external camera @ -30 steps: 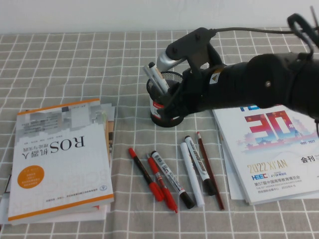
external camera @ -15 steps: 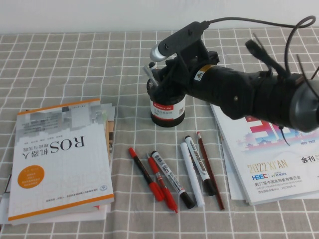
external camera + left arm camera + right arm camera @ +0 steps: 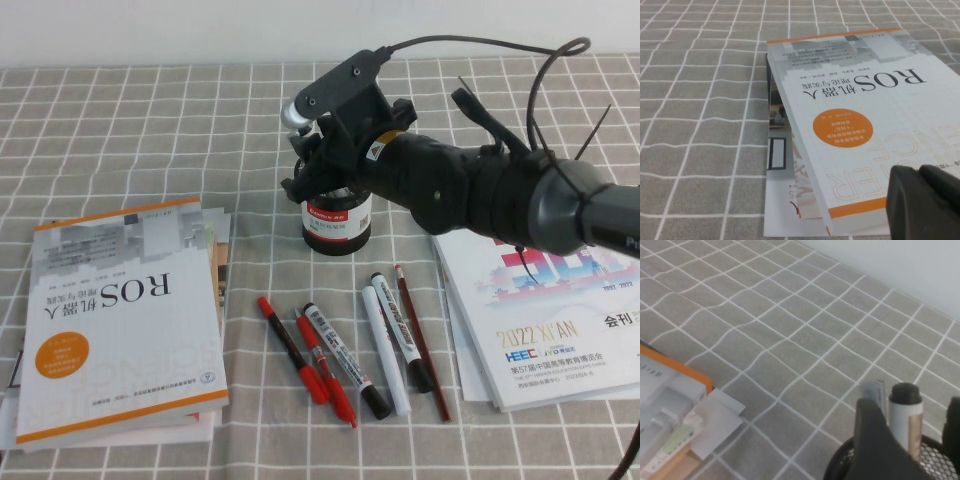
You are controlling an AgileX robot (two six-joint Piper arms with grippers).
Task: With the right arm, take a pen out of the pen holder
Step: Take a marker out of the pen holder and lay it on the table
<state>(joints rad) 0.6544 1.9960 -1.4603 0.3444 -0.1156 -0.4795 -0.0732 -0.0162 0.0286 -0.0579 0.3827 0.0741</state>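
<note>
right gripper [image 3: 318, 178]: above the holder [image 3: 335, 222] in the middle of the surface [image 3: 150, 120]; its tips reach down into the holder's mouth; the arm comes in from the right
right jaws: spread; the right wrist view shows one dark finger [image 3: 872, 440] on each side of a pen [image 3: 905, 412]; there is a clear gap between the pen and the far finger; nothing is pinched
pen: white barrel with a black cap; it stands upright inside the holder, between the spread jaws, with its cap above the mesh rim; a grey tip rises just beside it
holder: black mesh cup with a red-and-white label; upright on the surface, between the book [image 3: 120, 310] and the booklets [image 3: 545, 330]; the loose pens [image 3: 345, 348] lie nearer the robot than it
left gripper [image 3: 925, 200]: seen only in the left wrist view; it hangs above a corner of the book
left jaws: pressed together, with only a seam between the two dark tips; they hold nothing
book: white cover with orange bands and an orange disc; it lies flat on the left on top of other papers
booklets: a white stack on the right, partly under the right arm
loose pens: six in a row; two red, two black markers, one white marker and a brown pencil
surface: grey cloth with a white grid
</note>
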